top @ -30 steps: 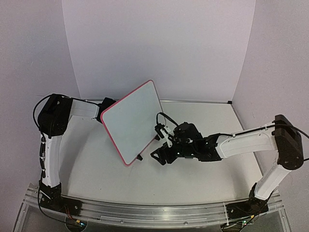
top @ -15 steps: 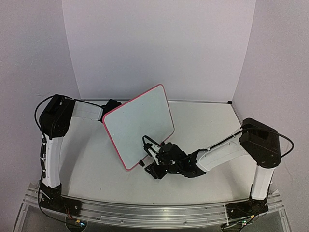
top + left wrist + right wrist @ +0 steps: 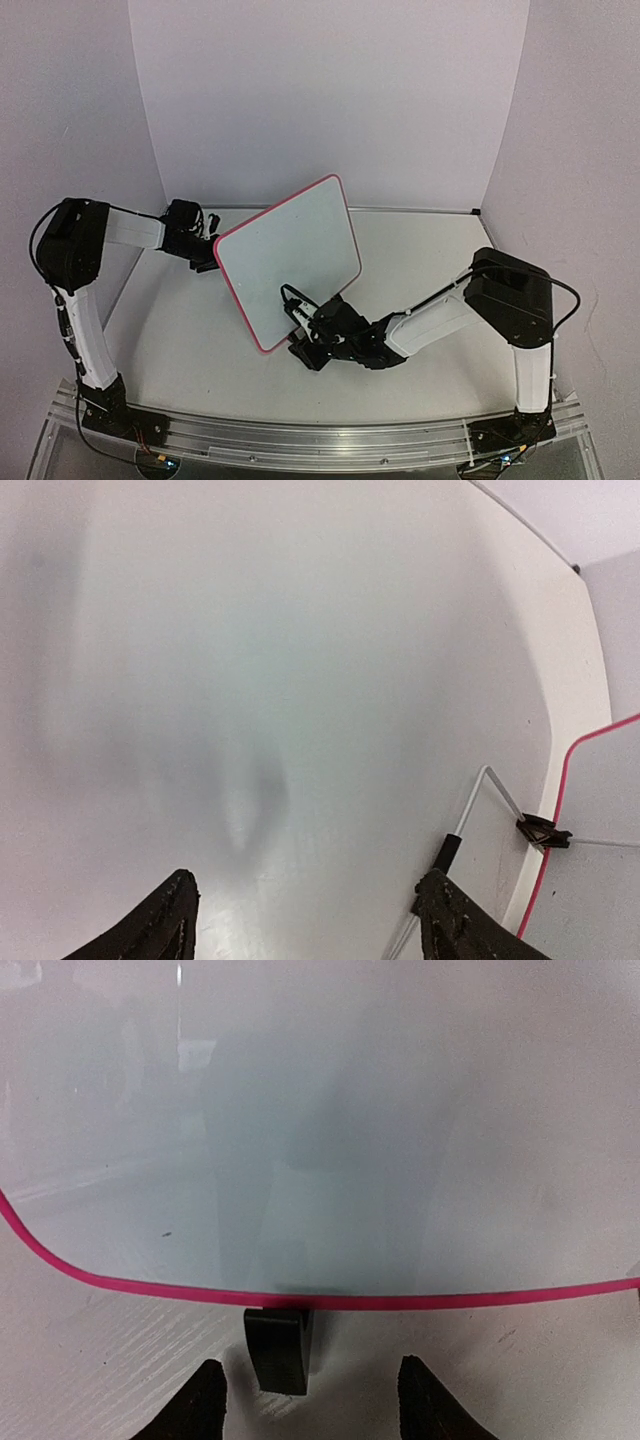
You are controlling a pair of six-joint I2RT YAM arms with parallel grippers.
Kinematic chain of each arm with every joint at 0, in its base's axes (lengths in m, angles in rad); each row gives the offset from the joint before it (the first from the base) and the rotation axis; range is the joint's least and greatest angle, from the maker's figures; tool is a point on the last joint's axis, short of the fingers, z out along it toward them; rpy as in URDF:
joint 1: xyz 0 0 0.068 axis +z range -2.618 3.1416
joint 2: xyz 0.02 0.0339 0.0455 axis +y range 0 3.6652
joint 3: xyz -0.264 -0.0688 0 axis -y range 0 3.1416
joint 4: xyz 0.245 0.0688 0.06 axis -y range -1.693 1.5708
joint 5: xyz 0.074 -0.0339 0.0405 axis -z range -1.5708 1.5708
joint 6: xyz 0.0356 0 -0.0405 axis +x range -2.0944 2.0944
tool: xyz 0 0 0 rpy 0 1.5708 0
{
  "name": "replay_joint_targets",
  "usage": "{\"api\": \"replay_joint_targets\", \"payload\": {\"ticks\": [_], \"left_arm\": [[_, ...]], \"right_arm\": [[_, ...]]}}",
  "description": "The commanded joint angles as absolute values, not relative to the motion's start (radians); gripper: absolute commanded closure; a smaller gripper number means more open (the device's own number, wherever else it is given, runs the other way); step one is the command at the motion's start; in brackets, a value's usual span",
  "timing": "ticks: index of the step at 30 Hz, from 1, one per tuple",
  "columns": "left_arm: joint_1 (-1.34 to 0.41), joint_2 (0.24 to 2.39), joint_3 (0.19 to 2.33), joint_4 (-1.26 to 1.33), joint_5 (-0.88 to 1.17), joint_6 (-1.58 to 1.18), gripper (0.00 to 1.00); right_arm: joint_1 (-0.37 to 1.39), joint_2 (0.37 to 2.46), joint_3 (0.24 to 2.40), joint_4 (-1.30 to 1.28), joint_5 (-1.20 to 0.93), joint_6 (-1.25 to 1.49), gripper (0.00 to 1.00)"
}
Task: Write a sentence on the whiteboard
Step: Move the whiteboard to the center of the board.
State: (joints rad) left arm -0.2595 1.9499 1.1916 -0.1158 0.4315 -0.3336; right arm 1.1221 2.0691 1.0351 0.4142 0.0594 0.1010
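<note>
The whiteboard (image 3: pixel 290 262), white with a red-pink frame, stands tilted on the table; its face is blank and no sentence shows. My left gripper (image 3: pixel 208 250) sits just off its upper left corner, open and empty. In the left wrist view (image 3: pixel 310 930) the board's pink edge (image 3: pixel 558 810) and its wire stand (image 3: pixel 478 798) lie to the right of the jaws. My right gripper (image 3: pixel 298 342) is low at the board's bottom edge (image 3: pixel 330 1300). It is open (image 3: pixel 312 1405), with the board's black foot (image 3: pixel 278 1348) just ahead of the fingertips, untouched.
White walls close the table (image 3: pixel 420 260) at the back and both sides. The right arm's forearm (image 3: pixel 440 315) lies low across the table right of the board. The metal rail (image 3: pixel 300 440) with the arm bases runs along the near edge.
My left gripper has opened, let go of the board's upper left edge and drawn back left. The board swung right and now stands still. My right gripper slid left to the foot, its jaws narrowing.
</note>
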Motion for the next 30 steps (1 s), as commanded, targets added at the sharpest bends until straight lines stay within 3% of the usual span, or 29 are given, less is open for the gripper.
{"api": "replay_joint_targets", "payload": {"ticks": [1, 4, 11, 17, 30], "left_arm": [[-0.229, 1.761, 1.117, -0.054, 0.368, -0.446, 0.24], [-0.223, 1.655, 1.067, -0.081, 0.334, -0.460, 0.21], [-0.218, 1.470, 1.039, -0.228, 0.269, -0.447, 0.19], [-0.216, 1.332, 1.071, -0.349, 0.216, -0.427, 0.15], [-0.216, 1.175, 1.137, -0.542, 0.236, -0.386, 0.12]], "right_arm": [[1.124, 2.114, 1.091, 0.445, 0.080, 0.078, 0.47], [1.124, 2.140, 1.114, 0.444, 0.070, 0.079, 0.50], [1.125, 2.182, 1.153, 0.444, 0.079, 0.094, 0.77], [1.125, 2.187, 1.165, 0.419, 0.258, 0.176, 0.99], [1.075, 2.262, 1.301, 0.254, 0.515, 0.345, 1.00]]}}
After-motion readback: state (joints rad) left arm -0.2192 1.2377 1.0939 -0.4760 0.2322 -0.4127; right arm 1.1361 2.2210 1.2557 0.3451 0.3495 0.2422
